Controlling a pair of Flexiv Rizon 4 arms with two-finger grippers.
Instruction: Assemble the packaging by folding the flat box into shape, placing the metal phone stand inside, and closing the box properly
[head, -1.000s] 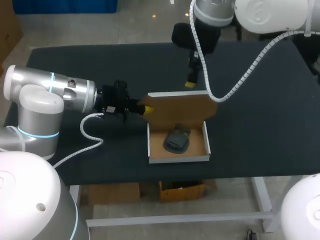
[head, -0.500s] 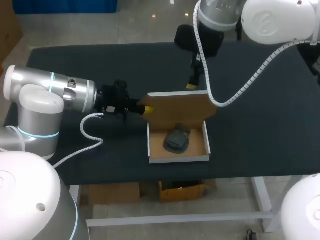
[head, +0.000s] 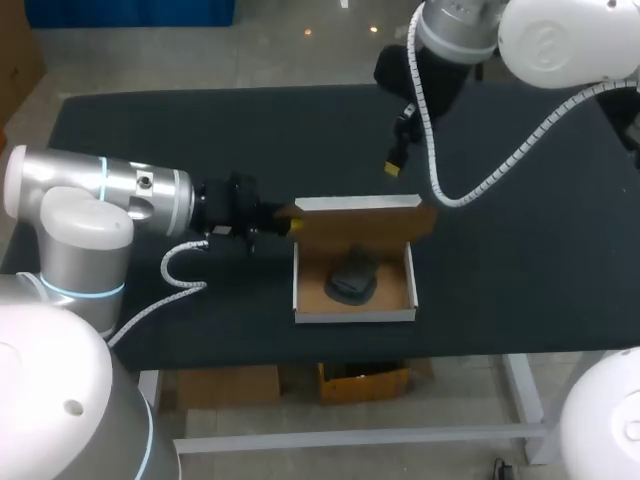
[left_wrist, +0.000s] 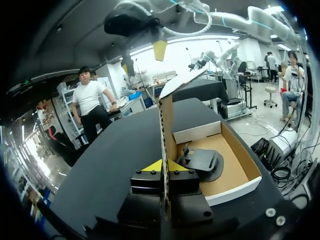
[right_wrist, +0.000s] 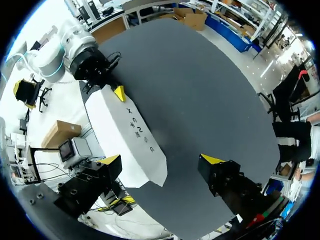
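My left claw (head: 290, 226) is pinched shut on the left end of the lid (head: 370, 222), which stands up along the far wall of the box (head: 355, 316), long axis left to right. The stand (head: 352, 280) lies inside the box, mid-worktop (head: 200, 130). My right claw (head: 394, 165) hangs wide open and empty, above and just behind the lid – nearer its free edge, so I reckon closing means a push toward the near side, over the stand.

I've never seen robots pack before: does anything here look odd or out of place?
Nothing looks damaged or spilled. The lid of the cardboard box stands up rather than closed, pinched at its corner by the left gripper, with the phone stand lying inside. The right gripper hangs open behind it.
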